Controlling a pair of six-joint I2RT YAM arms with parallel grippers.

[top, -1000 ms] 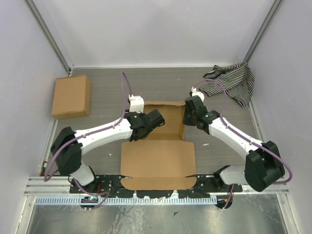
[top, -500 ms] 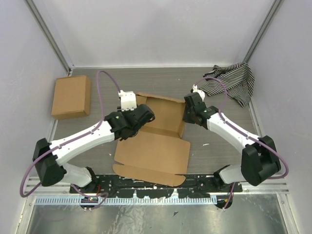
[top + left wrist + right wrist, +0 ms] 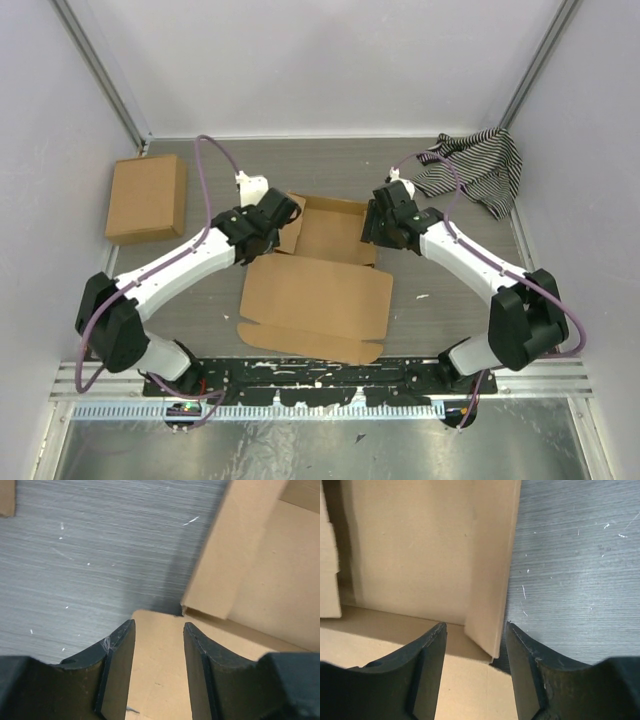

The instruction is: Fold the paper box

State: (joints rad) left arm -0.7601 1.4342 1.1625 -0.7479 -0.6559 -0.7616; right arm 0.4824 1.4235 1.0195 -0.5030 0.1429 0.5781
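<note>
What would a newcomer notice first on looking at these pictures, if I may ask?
The half-folded paper box sits in the middle, its far part raised into a shallow tray, a flat panel lying toward the near edge. The left gripper and right gripper flank the tray, both open. A striped cloth lies crumpled in the far right corner.

The right gripper [image 3: 475, 630] has its jaws apart around the near end of the paper box's [image 3: 410, 545] upright side wall. The grey table [image 3: 580, 555] lies right of it.
</note>
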